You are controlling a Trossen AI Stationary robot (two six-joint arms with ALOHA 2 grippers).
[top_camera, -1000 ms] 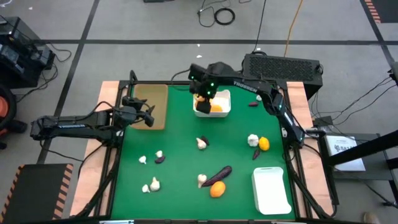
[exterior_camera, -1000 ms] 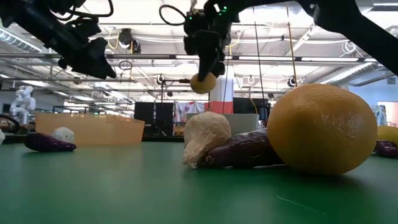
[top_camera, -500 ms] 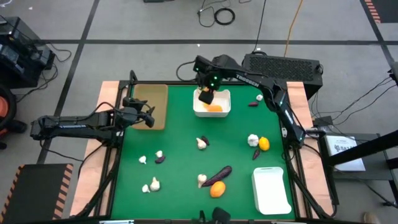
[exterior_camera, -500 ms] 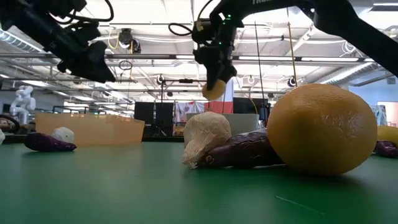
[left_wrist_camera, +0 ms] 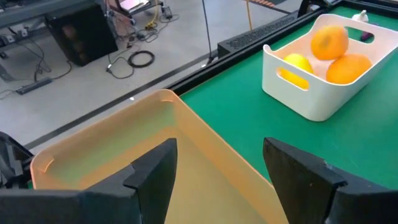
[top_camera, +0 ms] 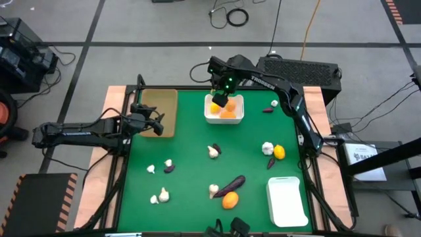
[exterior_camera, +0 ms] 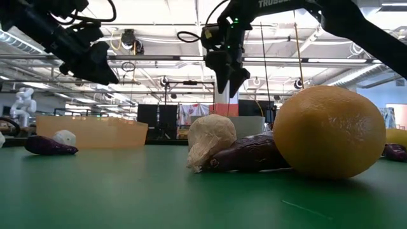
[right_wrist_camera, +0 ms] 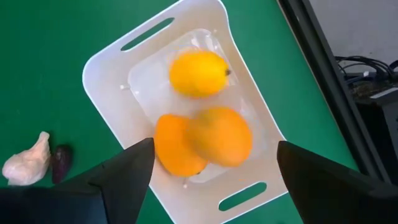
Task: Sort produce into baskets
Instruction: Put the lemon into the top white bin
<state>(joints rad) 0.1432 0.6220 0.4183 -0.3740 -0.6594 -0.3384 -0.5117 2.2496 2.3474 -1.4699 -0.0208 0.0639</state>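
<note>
My right gripper (right_wrist_camera: 214,146) stands open above the white bin (top_camera: 224,116) at the table's far middle, pointing down, with nothing between its fingers. In the bin lie a yellow fruit (right_wrist_camera: 198,73) and an orange fruit (right_wrist_camera: 175,146); a third orange fruit (right_wrist_camera: 222,135) shows blurred beside them. The low view shows that gripper (exterior_camera: 229,79) high above the table. My left gripper (left_wrist_camera: 221,155) waits open over the tan tray (top_camera: 160,112) at the far left.
Loose produce lies on the green mat: garlic bulbs (top_camera: 213,151) (top_camera: 268,148) (top_camera: 161,195), a yellow fruit (top_camera: 279,152), an eggplant (top_camera: 232,184) beside an orange (top_camera: 230,200), and small purple pieces (top_camera: 169,168) (top_camera: 268,110). A second white bin (top_camera: 287,201) stands near right.
My right gripper has carried an orange fruit a little toward the table's right edge above the white bin, rolling its wrist, and has let go of it. The fruit has dropped from between the fingers into the bin beside the two others.
</note>
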